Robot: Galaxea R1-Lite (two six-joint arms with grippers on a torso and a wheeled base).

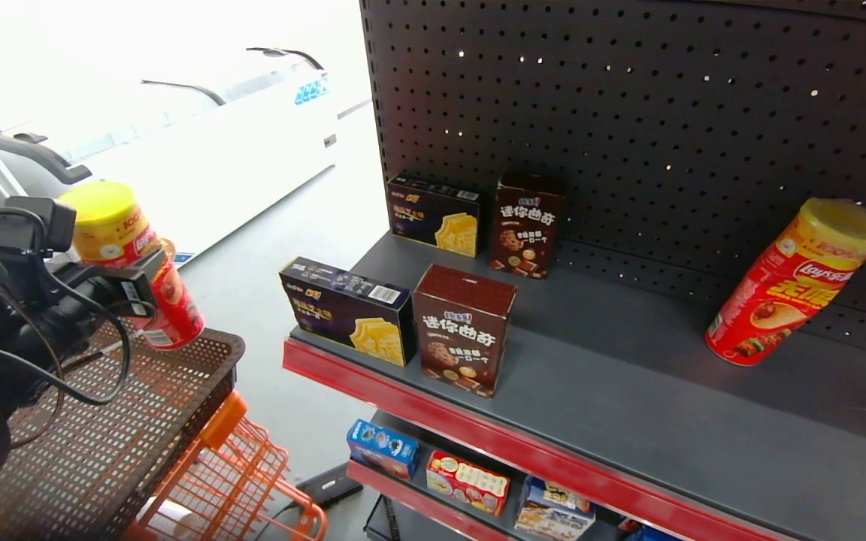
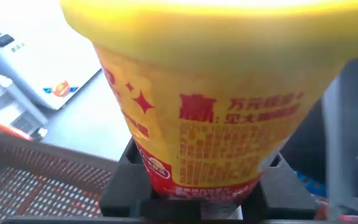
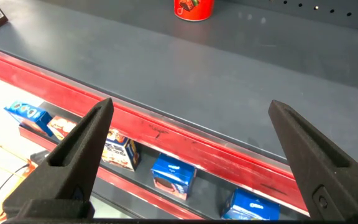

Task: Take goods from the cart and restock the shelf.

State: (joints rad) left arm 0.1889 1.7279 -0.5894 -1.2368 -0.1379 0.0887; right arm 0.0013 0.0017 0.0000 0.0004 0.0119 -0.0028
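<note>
The chip canister (image 1: 126, 252) is clamped across its middle by the left arm's fingers (image 1: 149, 264), which are closed on it from both sides. It hangs above the brown mesh basket (image 1: 140, 421) of the orange cart (image 1: 252, 466). The canister's long axis is tilted, with the yellow lid uppermost and leaning away from the shelf (image 1: 628, 391) and the red base angled toward it. From the held canister the shelf lies forward and to the robot's right, so the left arm is the working arm. The right arm's fingers (image 3: 73, 155) are spread wide and hold nothing, positioned over the shelf's red front lip (image 3: 185, 134). The canister is a smooth, rigid cylinder with a glossy printed wrap, likely to roll if laid on its side. The shelf deck is flat, matt grey metal, backed by black pegboard (image 1: 628, 113). A matching canister (image 1: 794, 282) stands upright near the pegboard at the far right, well apart from four rectangular cardboard boxes (image 1: 463, 327) grouped at the shelf's left end. The bare deck between these groups appears to be the best placement zone.
</note>
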